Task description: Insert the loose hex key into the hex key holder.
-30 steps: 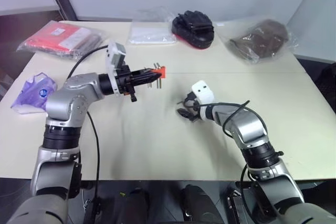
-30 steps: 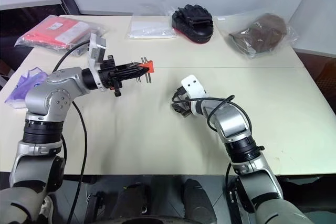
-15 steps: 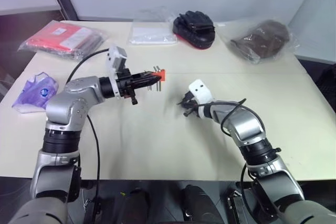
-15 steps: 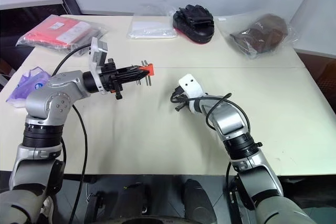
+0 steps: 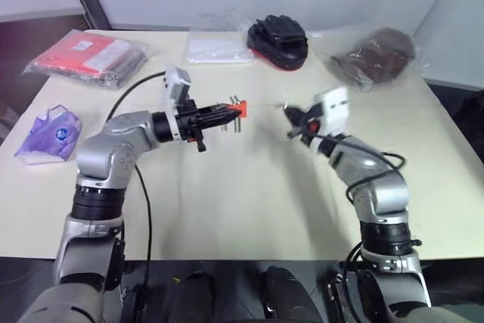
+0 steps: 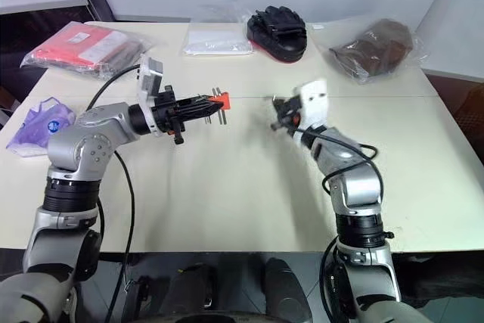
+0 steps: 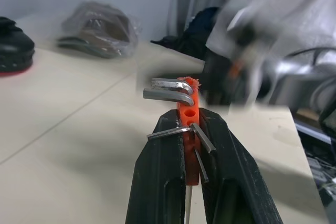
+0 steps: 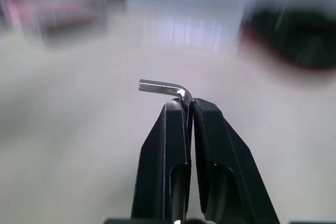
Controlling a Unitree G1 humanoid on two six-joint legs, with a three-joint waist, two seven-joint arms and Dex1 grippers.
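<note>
My left gripper (image 5: pixel 224 115) is shut on the orange-red hex key holder (image 7: pixel 189 121) and holds it above the table, pointing towards my right arm. Several short grey keys stick out of the holder (image 5: pixel 239 109). My right gripper (image 8: pixel 188 104) is shut on the loose hex key (image 8: pixel 164 88), a thin grey rod whose bent end pokes out past the fingertips. The right gripper (image 5: pixel 291 121) hangs raised above the table to the right of the holder, a gap apart from it.
Along the table's far side lie a red packet in plastic (image 5: pixel 89 54), a white bag (image 5: pixel 218 49), a black-and-red glove (image 5: pixel 278 39) and a brown bagged item (image 5: pixel 376 57). A purple pouch (image 5: pixel 49 132) sits near the left edge.
My right gripper shut on the loose hex key at the table and lifted it up to the holder's height, turning to point leftward. The left gripper kept holding the holder almost still.
</note>
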